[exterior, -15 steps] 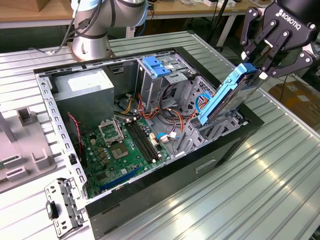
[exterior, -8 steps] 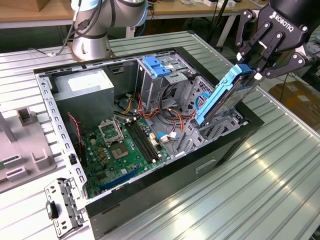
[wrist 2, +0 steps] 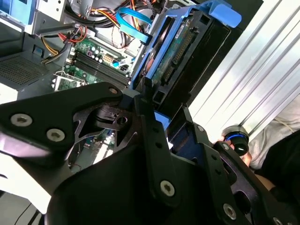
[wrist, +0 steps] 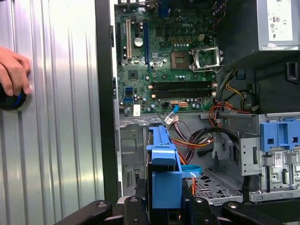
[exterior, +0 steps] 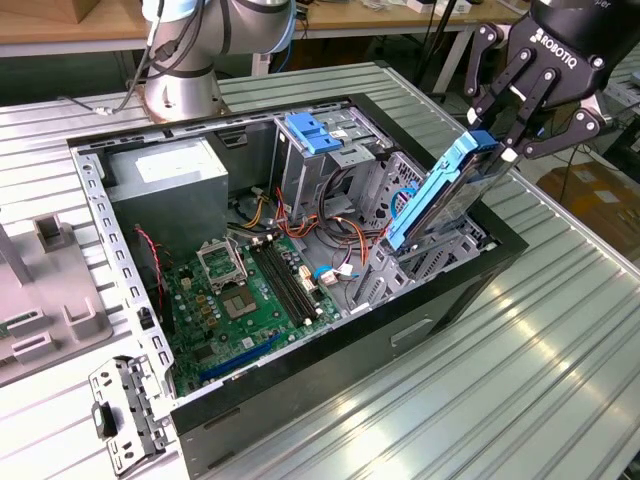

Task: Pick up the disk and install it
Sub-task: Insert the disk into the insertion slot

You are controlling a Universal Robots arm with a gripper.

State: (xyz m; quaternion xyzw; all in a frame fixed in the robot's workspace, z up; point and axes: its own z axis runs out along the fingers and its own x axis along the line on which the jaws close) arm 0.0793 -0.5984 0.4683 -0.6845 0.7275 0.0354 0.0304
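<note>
In the exterior view, the green motherboard [exterior: 255, 290] lies on the floor of the open computer case [exterior: 300, 400] around seven o'clock. The disk [exterior: 440, 195], dark with light-blue side rails, stands tilted at two o'clock with its lower end down in the drive cage, and the gripper [exterior: 492, 148] is clamped on its raised end. Farther off at ten o'clock, the grey power supply [exterior: 170, 180] carries a white sticker whose print I cannot make out.

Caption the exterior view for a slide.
Pincer grips the disk, tilted, its lower end inside the open computer case.
</note>
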